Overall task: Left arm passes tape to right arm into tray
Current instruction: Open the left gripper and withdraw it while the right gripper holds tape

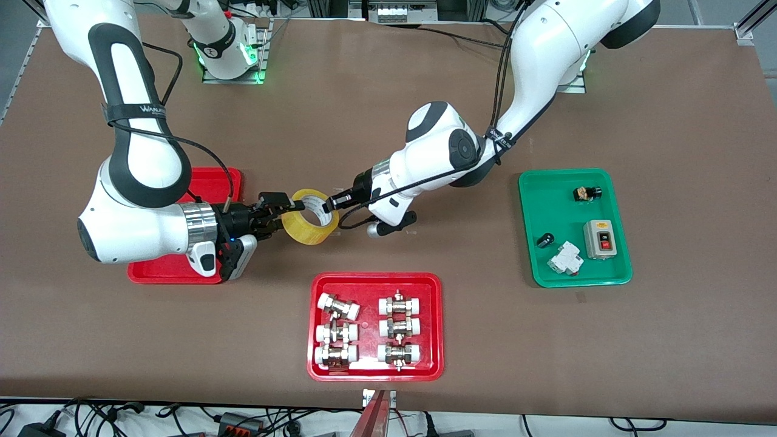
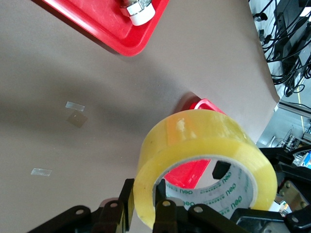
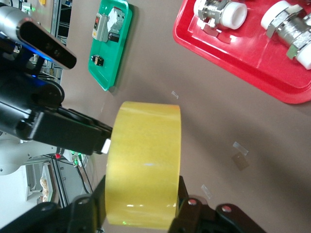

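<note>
Above the brown desk [image 1: 388,97], between the plain red tray [image 1: 212,182] and the green tray [image 1: 573,227], the tape [image 1: 311,216] hangs in the air with both claws at it. Green print on its pale inner core reads "neo", seen clearly in the left wrist view. A strap on the right arm [image 1: 139,182] carries small white lettering too fine to read fully. The left claw [image 1: 333,201] grips the roll's wall at the side toward the green tray, one finger inside the core and one outside. The right claw [image 1: 274,209] is closing on the roll at the side toward the plain red tray, its fingers at the roll's two flat faces. The tape sits just off the plain red tray's edge, above bare desk. The red tray of white-capped fittings [image 1: 375,326] lies nearer the front camera than the tape, with a strip of bare desk between. The green tray, holding a grey switch box [image 1: 600,239] and small parts, lies well apart toward the left arm's end.
</note>
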`<move>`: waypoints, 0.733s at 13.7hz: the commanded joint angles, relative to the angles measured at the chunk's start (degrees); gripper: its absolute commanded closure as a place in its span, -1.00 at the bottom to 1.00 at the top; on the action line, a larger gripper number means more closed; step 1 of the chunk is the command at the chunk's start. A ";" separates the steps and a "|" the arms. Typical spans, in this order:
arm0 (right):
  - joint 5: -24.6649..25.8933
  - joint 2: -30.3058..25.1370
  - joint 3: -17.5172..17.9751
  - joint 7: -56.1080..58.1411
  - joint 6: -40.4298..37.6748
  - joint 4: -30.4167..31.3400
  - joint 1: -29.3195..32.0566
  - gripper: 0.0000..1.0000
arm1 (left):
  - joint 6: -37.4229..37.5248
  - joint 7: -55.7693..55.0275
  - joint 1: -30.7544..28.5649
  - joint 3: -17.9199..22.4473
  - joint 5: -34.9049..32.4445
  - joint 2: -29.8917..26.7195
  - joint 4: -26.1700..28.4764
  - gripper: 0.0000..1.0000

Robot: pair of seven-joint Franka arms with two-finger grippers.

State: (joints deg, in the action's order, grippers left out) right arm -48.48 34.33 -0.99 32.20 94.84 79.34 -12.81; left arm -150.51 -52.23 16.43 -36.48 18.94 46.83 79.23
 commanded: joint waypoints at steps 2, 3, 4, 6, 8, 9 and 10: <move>-0.03 -0.49 -0.07 -0.12 -0.88 0.20 0.15 0.72 | 0.04 2.05 0.27 -0.26 1.19 0.28 -1.98 1.00; -0.03 -0.58 -0.07 -0.03 -0.88 0.20 0.15 0.72 | 0.04 2.05 0.27 -0.26 1.19 0.36 -1.98 1.00; -0.03 -0.49 -0.07 -0.03 -0.88 0.20 0.15 0.72 | 0.04 2.05 0.27 -0.26 1.19 0.28 -1.98 1.00; -0.03 -0.49 -0.07 0.32 -0.88 0.20 0.15 0.72 | 0.04 2.05 0.18 -0.17 1.19 0.28 -1.98 1.00; 0.05 -0.49 -0.07 0.50 -0.88 0.20 0.15 0.72 | 0.04 1.79 -0.25 -0.17 1.45 0.27 -1.98 0.84; 0.05 -0.49 -0.07 0.59 -0.88 0.20 0.15 0.72 | 0.39 1.79 -0.43 -0.26 1.54 0.10 -1.98 0.68; -0.03 -0.49 -0.07 0.59 -0.88 0.20 0.15 0.72 | 0.39 1.79 -0.61 -0.26 1.54 0.01 -1.89 0.32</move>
State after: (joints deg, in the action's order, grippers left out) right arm -48.56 34.30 -1.00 32.04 94.82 79.31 -12.79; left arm -150.51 -51.91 16.37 -36.47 18.94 46.84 79.13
